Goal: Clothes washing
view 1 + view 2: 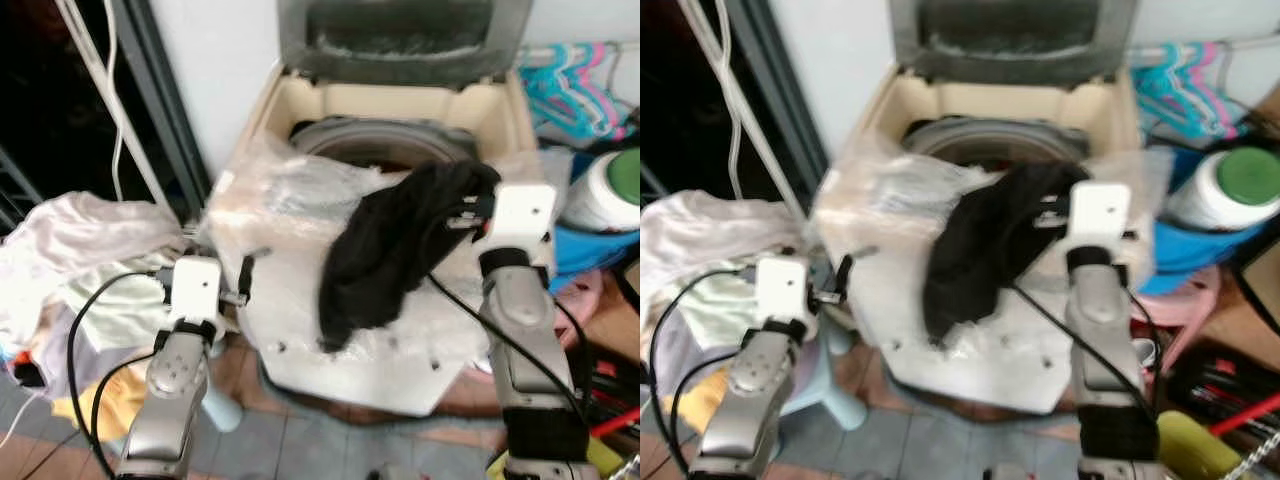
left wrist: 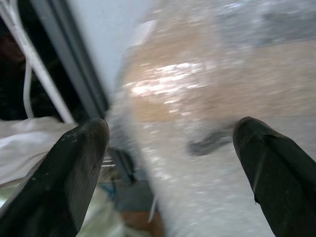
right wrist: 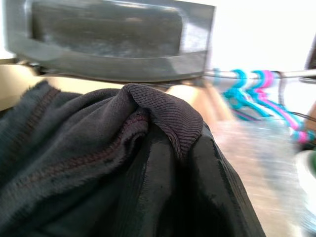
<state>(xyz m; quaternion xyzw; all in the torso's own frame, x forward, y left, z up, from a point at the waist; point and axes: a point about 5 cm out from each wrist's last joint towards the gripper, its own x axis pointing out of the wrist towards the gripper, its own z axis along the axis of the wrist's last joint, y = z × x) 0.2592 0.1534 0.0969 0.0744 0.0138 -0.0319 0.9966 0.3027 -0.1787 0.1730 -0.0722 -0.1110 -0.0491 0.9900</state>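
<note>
The right gripper (image 1: 470, 210), at centre right of the frame, has its jaws clenched on one black garment (image 1: 395, 250), which hangs down the front of the washer (image 1: 350, 340). It is holding the garment in front of the open drum (image 1: 385, 145), just above at upper centre. The single lid (image 1: 400, 35) stands raised against the wall, leaving the drum free for loading. The washer's body is wrapped in clear plastic (image 1: 290, 190). The left gripper (image 1: 243, 285), lower left, hovers just beside the washer's front corner, jaws released and holding nothing. A pile of pale laundry (image 1: 80, 270) waits at far left, apparently next to go in. One green-capped jug (image 1: 610, 190) sits at right, with hangers (image 1: 570, 90) too blurred to count.
</note>
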